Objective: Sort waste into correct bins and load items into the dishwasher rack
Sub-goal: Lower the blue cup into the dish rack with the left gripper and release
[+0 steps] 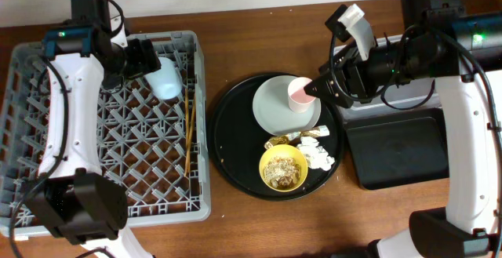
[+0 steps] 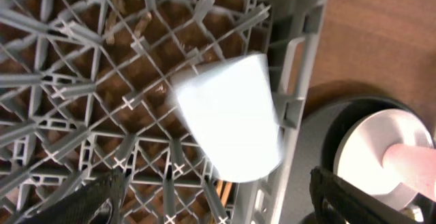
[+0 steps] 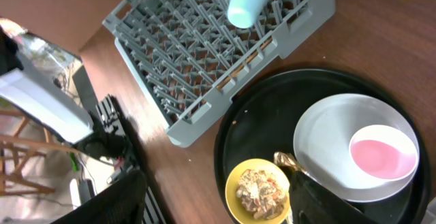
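Note:
The light blue cup (image 1: 165, 79) lies on its side in the grey dishwasher rack (image 1: 47, 117), near its back right corner. My left gripper (image 1: 146, 57) is open and empty just beside it. In the left wrist view the cup (image 2: 231, 115) lies ahead of the open fingers (image 2: 218, 200). The two chopsticks (image 1: 189, 129) lie along the rack's right side. The pink cup (image 1: 300, 93) stands on the pale plate (image 1: 274, 105). My right gripper (image 1: 321, 87) is open and empty beside it. The yellow bowl (image 1: 283, 168) holds food scraps. The foil wrapper (image 1: 284, 139) and tissue wads (image 1: 316, 153) lie nearby.
The plate, bowl, wrapper and tissues sit on a large round black tray (image 1: 231, 132). A shallow black rectangular tray (image 1: 400, 156) is at the right. A clear tub (image 1: 408, 99) behind it is partly hidden under my right arm.

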Controlling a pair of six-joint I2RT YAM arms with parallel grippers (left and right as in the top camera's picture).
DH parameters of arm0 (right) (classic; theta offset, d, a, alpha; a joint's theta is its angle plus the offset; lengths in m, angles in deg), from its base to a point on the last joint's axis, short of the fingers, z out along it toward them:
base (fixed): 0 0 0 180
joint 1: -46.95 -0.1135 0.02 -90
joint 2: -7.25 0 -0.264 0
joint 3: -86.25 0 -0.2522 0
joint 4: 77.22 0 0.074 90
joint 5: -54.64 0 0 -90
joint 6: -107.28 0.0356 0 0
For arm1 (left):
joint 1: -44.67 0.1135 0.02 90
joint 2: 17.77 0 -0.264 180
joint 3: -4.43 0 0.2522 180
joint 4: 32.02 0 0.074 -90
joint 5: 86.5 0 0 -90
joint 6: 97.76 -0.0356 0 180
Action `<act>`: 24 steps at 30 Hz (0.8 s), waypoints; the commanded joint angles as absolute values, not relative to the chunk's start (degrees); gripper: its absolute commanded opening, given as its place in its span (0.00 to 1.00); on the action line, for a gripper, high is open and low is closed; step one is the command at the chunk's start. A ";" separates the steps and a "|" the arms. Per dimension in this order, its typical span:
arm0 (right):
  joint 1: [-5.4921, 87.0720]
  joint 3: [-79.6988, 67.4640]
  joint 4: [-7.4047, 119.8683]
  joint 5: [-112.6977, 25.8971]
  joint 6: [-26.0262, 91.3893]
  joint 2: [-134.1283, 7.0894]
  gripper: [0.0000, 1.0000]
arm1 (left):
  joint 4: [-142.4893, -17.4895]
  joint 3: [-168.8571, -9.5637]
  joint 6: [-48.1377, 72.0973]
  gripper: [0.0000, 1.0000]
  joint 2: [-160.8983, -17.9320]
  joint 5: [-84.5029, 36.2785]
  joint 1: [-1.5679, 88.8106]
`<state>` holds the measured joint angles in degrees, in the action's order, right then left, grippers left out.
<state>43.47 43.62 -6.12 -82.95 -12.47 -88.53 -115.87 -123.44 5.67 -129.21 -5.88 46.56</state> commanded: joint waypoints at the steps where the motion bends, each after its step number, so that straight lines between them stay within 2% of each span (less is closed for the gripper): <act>1: 43.60 43.64 -6.42 -82.62 -12.30 -87.73 0.69 | -118.80 -127.57 5.67 0.71 -129.29 -5.64 46.76; 3: 43.60 43.64 -6.57 -82.62 -12.30 -87.73 0.70 | -119.85 -127.57 5.70 0.70 -129.29 -5.66 46.67; 5: 43.60 43.64 -6.81 -82.64 -12.30 -87.73 0.70 | -120.48 -127.57 5.70 0.75 -129.29 -5.66 46.69; 6: 43.60 43.64 -6.84 -82.64 -12.30 -87.73 0.70 | -120.48 -127.57 5.67 0.71 -129.29 -5.66 46.69; 8: 43.60 43.64 -6.84 -82.64 -12.30 -87.73 0.70 | -119.63 -127.57 5.70 0.14 -129.42 -5.93 45.75; 9: 43.60 43.64 -6.84 -82.64 -12.30 -87.73 0.70 | -117.70 -127.57 5.70 0.00 -129.95 -5.88 44.35; 13: 43.60 43.64 -7.58 -81.62 -12.30 -87.73 0.70 | -106.32 -127.57 5.48 0.00 -136.13 -4.97 38.41; 15: 43.60 43.64 -7.93 -80.44 -12.30 -87.73 0.70 | -107.76 -127.57 5.46 0.00 -139.63 -3.35 37.60; 18: 43.60 43.64 -7.89 -79.67 -12.32 -87.73 0.70 | -114.49 -127.63 5.46 0.00 -140.46 11.93 39.20; 20: 43.60 43.64 -7.91 -79.67 -12.30 -87.73 0.70 | -115.50 -127.63 5.46 0.00 -136.62 11.93 42.15; 24: 43.60 43.64 -7.91 -79.67 -12.30 -87.73 0.70 | -116.63 -127.63 5.50 0.00 -128.59 8.17 42.54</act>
<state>43.45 43.62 -7.91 -80.15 -12.47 -88.53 -115.74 -127.09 5.74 -134.89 10.18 42.98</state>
